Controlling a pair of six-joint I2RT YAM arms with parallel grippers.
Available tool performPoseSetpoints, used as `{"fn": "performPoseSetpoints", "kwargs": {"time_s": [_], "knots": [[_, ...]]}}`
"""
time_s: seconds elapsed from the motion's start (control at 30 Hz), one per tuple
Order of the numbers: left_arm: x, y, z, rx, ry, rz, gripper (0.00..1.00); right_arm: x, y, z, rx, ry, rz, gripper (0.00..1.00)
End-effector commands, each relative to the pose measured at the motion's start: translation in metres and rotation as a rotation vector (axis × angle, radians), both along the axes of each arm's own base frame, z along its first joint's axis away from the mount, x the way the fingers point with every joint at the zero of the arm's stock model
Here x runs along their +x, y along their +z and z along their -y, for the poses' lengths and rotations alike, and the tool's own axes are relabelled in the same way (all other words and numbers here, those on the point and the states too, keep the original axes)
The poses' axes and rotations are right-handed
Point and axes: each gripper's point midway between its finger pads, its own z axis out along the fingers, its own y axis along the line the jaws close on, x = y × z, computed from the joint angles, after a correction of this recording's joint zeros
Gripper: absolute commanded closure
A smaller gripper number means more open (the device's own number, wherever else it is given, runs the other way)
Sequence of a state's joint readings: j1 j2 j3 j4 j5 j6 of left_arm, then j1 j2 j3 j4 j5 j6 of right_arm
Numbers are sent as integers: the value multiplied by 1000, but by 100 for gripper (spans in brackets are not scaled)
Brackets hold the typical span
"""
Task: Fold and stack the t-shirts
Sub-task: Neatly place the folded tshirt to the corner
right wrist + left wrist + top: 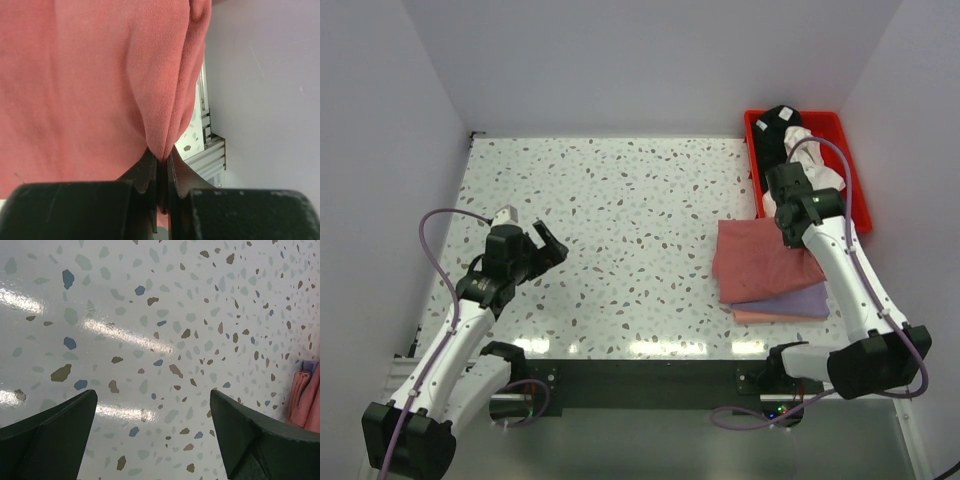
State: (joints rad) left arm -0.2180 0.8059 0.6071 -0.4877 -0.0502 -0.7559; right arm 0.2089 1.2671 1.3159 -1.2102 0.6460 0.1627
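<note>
A dusty red t-shirt (760, 258) lies on top of a folded lavender t-shirt (798, 300) and a pale pink t-shirt (760, 316) at the right of the table. My right gripper (790, 228) is shut on a fold of the red shirt (100, 85), pinched between its fingers (150, 170). White (815, 160) and black (778, 125) shirts sit crumpled in the red tray (856, 190). My left gripper (542, 245) is open and empty above bare table at the left; the stack's edge shows in the left wrist view (305, 400).
The speckled table (620, 220) is walled by white panels on three sides. The red tray stands at the back right corner, just behind the stack. The table's near metal edge shows past the cloth in the right wrist view (207, 150).
</note>
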Motion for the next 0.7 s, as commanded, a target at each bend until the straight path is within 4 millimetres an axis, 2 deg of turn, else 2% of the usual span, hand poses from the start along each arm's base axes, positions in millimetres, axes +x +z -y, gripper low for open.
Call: {"fn": "performPoseSetpoints", "kwargs": {"time_s": [0.0, 0.33, 0.47, 0.67], "knots": [[5, 5, -4, 15, 11, 21, 0, 8, 4, 16, -76, -18, 10, 100], [5, 5, -3, 11, 11, 20, 0, 16, -18, 44, -149, -96, -78, 100], [4, 5, -1, 3, 2, 25, 0, 18, -31, 45, -135, -107, -113, 100], [4, 5, -1, 0, -1, 25, 0, 9, -49, 55, -156, -174, -163, 98]]}}
